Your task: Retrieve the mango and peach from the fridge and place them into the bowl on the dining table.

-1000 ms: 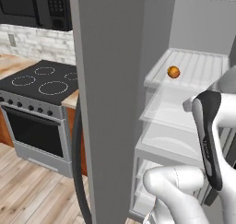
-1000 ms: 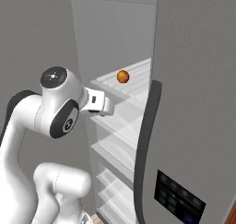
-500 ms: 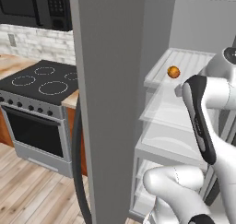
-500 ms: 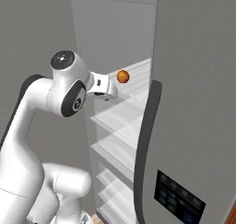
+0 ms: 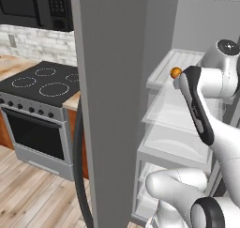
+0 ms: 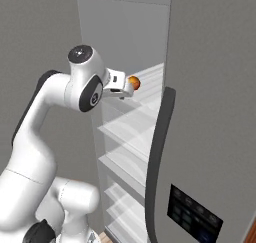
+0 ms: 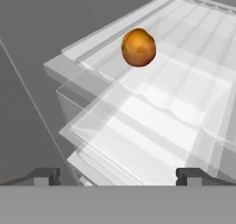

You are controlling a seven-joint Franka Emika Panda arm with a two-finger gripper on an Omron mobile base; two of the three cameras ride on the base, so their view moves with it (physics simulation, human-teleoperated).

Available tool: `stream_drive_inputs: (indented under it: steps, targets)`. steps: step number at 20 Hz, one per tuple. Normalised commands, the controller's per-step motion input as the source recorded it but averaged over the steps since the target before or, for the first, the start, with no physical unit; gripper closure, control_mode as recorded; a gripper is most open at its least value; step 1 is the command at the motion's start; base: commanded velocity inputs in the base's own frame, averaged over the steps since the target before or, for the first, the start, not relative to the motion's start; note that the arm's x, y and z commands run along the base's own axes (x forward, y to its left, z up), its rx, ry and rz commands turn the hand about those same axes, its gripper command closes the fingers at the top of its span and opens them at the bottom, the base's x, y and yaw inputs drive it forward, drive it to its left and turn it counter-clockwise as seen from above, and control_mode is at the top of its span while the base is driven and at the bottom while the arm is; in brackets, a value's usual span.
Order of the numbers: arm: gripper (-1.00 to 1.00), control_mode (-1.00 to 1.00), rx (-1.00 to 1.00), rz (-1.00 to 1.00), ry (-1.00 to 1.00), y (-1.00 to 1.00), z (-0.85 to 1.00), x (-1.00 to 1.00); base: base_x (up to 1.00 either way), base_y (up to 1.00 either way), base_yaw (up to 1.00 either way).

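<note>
The fridge (image 5: 112,81) stands open, its white inside lined with clear shelves. One round orange fruit (image 5: 175,72) (image 6: 134,83) (image 7: 138,47) rests on the upper shelf (image 7: 152,112); whether it is the mango or the peach I cannot tell. My gripper (image 6: 126,87) (image 7: 117,177) is level with that shelf, just short of the fruit and pointing at it. Its fingertips (image 7: 46,174) stand wide apart with nothing between them, so it is open. The bowl and the dining table are out of view.
The open door's dark curved handle (image 5: 79,166) hangs left of the arm. The other door (image 6: 215,112), with its handle (image 6: 160,152) and black panel (image 6: 195,219), closes off the right. A stove (image 5: 42,81) and microwave (image 5: 37,6) sit to the left. Lower shelves (image 5: 173,142) lie under the arm.
The arm has lifted a little and reached further into the fridge, bringing the gripper up from just below the upper shelf to just beside the fruit. The fruit has not moved and the jaws stayed open.
</note>
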Motion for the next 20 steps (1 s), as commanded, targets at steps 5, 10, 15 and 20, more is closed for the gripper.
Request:
stream_drive_inputs:
  steps: [5, 10, 15, 20]
  targets:
    - [-1.00, -1.00, 0.00, 0.00, -0.01, -0.20, 0.00, 0.34, 0.00, 0.00, 0.00]
    - [-1.00, -1.00, 0.01, 0.00, 0.00, -0.15, 0.00, 0.37, 0.00, 0.00, 0.00]
    - [-1.00, -1.00, 0.02, 0.00, 0.00, -0.08, 0.00, 0.38, 0.00, 0.00, 0.00]
    - [-1.00, -1.00, 0.02, 0.00, 0.00, -0.03, 0.00, 0.40, 0.00, 0.00, 0.00]
